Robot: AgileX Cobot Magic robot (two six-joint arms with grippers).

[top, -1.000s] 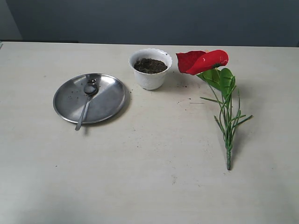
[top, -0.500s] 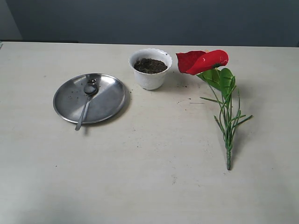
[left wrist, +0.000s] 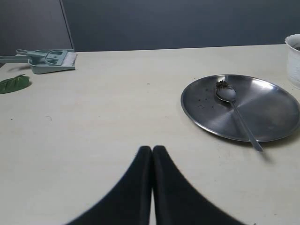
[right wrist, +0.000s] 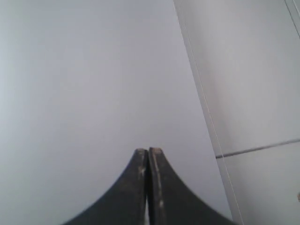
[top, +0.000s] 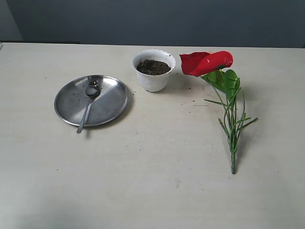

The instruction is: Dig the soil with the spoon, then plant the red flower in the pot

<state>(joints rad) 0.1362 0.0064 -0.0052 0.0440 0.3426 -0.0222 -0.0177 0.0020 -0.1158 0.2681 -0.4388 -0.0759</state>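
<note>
The white scalloped pot (top: pixel 153 71) stands at the back middle of the table, filled with dark soil (top: pixel 153 67); its edge shows in the left wrist view as the pot (left wrist: pixel 294 58). The silver spoon (top: pixel 87 104) lies on a round steel plate (top: pixel 112 102), bowl up; the left wrist view shows the spoon (left wrist: pixel 236 115) with crumbs of soil on it. The red flower (top: pixel 207 62) lies flat to the right of the pot, stem toward the front. Neither arm appears in the exterior view. My left gripper (left wrist: pixel 152 149) is shut and empty, hovering left of the plate. My right gripper (right wrist: pixel 148 151) is shut, facing a blank wall.
A teal dustpan and brush (left wrist: pixel 47 60) and a loose green leaf (left wrist: pixel 13 84) lie at the far left of the table in the left wrist view. The table's back edge meets a dark wall (top: pixel 152 21).
</note>
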